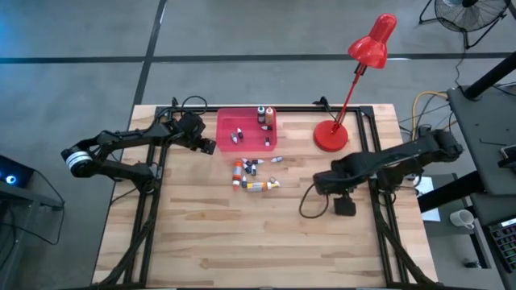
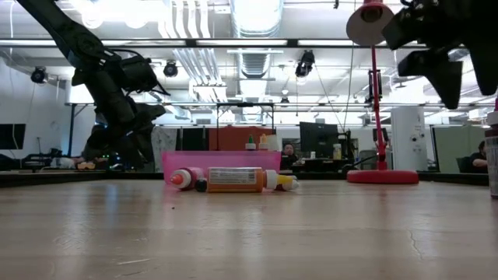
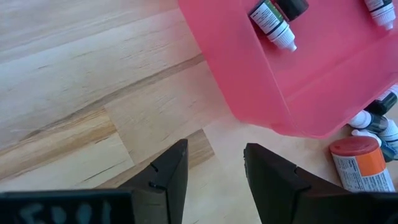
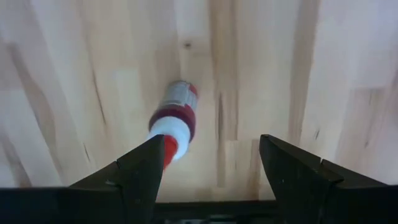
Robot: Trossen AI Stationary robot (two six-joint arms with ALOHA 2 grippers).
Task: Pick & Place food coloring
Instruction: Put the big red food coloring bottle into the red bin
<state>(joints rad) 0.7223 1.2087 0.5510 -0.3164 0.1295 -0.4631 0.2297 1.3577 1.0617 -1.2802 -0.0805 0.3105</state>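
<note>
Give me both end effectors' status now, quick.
Left end effector: open, empty, at the pink tray corner.
Right end effector: open, empty, above a bottle standing on the table.

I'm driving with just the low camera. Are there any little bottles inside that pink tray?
Observer: Yes. From above, several small bottles lie inside the pink tray.
Operator: Is the left end effector holding one?
Observer: No. The left end effector is open and empty, above the table beside the tray's corner.
Operator: What does the right one see?
Observer: The right end effector is open, with a red bottle with a white cap standing on the wood ahead of it.
</note>
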